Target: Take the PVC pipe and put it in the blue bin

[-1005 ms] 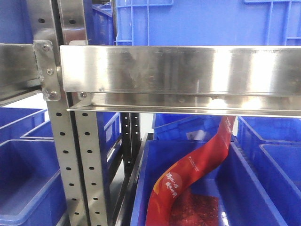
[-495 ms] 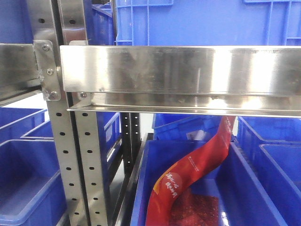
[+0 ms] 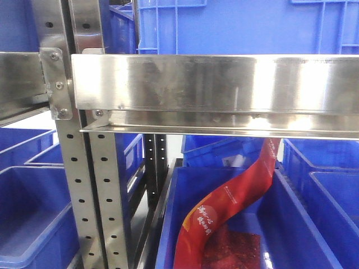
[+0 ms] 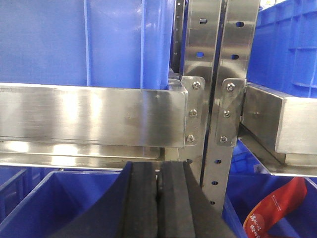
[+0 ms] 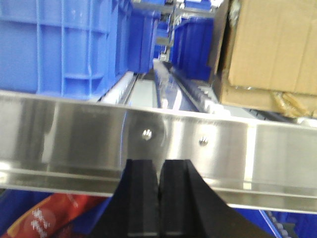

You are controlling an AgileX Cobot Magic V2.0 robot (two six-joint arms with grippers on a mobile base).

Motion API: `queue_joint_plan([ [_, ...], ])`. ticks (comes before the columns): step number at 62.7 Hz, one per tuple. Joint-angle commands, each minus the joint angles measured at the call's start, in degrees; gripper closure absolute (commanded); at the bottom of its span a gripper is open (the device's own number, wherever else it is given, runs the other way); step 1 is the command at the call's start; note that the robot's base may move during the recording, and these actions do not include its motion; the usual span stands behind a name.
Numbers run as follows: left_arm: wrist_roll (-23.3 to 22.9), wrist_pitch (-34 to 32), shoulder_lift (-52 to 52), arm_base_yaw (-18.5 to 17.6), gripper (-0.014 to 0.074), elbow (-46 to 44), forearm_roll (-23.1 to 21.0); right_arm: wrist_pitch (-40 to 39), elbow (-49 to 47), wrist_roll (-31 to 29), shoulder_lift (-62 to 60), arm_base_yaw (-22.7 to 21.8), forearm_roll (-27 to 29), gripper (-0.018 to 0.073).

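- Both grippers, left and right, had pads pressed together, holding nothing, level with the shelf rail.
- No PVC pipe showed in any view.
- Bin below the rail held a red bag.
- Judged step: search; next, find the pipe and open a gripper.

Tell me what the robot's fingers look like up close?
Each wrist camera shows a pair of fingers only. The left gripper has two matte black, flat-faced fingers that widen toward the base. The right gripper looks the same: black, blocky, squared tips. No cables, markings or arm segments show.
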Motion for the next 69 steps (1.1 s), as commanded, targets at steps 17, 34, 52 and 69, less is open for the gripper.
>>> queue_joint_plan([
  [17,0.2,-0.5,-0.3,-0.2,0.0708,-0.1,0.2,-6.7,0.0,11.5,-0.1,-0.3,-6.9,0.0727],
  [34,0.2,-0.5,-0.3,-0.2,0.0708,-0.1,0.2,-6.7,0.0,13.9,-0.1,0.1,-7.9,0.0727],
  [52,0.2,-0.5,-0.3,-0.2,0.0708,-0.1,0.2,-6.6,0.0,21.2,-0.1,1.3,-9.7,0.0727],
  [69,0.2,-0.5,-0.3,-0.2,0.0708,-0.1,0.2,-4.5,0.0,21.2,-0.1,1.4,-6.2,0.0727],
])
